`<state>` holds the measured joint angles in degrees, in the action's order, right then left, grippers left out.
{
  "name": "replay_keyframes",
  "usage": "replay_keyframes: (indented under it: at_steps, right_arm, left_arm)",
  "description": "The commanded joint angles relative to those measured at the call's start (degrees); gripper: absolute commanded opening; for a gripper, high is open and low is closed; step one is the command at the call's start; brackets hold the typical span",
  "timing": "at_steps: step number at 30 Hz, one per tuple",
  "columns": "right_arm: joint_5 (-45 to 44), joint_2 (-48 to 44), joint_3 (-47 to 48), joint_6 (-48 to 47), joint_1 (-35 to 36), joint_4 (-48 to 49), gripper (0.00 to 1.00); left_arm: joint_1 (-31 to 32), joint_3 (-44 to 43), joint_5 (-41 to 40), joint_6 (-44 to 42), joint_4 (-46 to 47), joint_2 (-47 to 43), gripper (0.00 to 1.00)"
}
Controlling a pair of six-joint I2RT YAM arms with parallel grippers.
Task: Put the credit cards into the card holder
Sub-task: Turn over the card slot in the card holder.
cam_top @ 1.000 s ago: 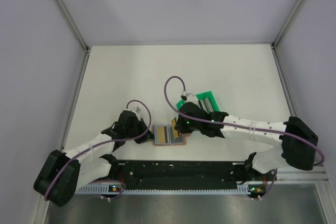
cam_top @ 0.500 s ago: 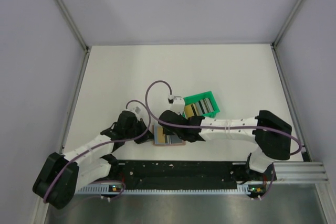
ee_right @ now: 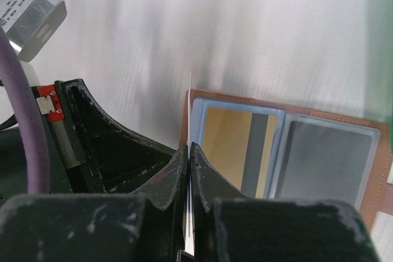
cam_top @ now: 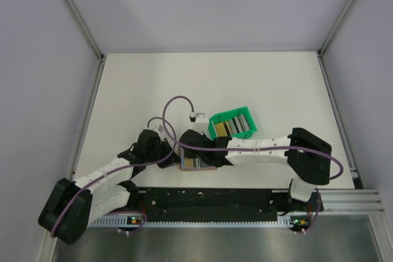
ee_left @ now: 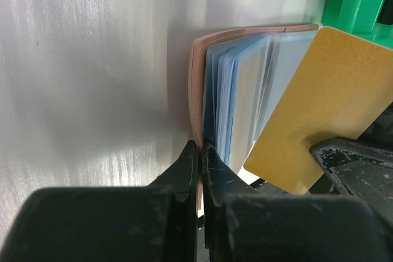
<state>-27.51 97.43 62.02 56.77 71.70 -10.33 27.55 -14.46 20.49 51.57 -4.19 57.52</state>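
Desk (cam_top: pixel 147 84): white, matte, evenly lit
Walls (cam_top: pixel 209 4): pale grey panels on three sides
Frame (cam_top: pixel 77 13): aluminium rails at the corners

Tray (cam_top: pixel 231 115) seemingly close beside card holder (cam_top: pixel 193 164)

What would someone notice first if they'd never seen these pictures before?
A gold card stands out, pinched in the right claw and tilted over the open card holder near the front edge of the table. The left claw is shut on the holder's edge, and a green tray with more cards sits just behind it to the right.
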Motion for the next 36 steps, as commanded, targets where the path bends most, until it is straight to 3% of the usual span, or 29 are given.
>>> replay_keyframes:
  at_steps: [1, 36]
  right_arm:
    - [0.3, 1.4, 3.5, -1.3, 1.2, 1.9, 0.00]
    - [-4.0, 2.7, 6.7, -3.6, 1.3, -6.7, 0.00]
  left_arm:
    - [0.1, 0.6, 1.0, 0.6, 2.5, -0.3, 0.00]
    - [0.0, 0.7, 0.4, 0.5, 2.9, 0.3, 0.00]
